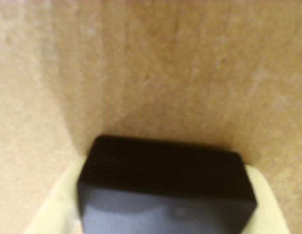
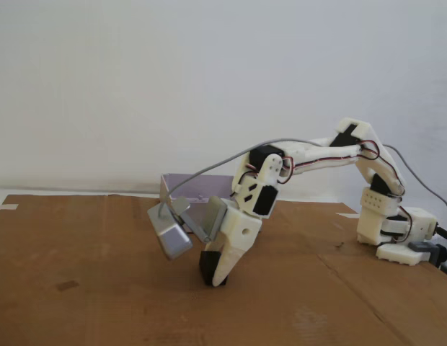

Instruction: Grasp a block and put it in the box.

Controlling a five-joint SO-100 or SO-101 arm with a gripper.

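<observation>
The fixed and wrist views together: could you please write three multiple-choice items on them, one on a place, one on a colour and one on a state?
1. Where is the box in the fixed view?
A. behind the arm, at the far edge of the cardboard
B. at the near edge
C. on the arm's base

2. What colour is the block?
A. red
B. black
C. white

3. Where is the claw?
A. raised high
B. inside the box
C. down at the block on the cardboard

Key: 1 A, it stands past the arm near the wall. 2 B, it looks black in both views. 3 C, its tip reaches the cardboard with the block against it.
</observation>
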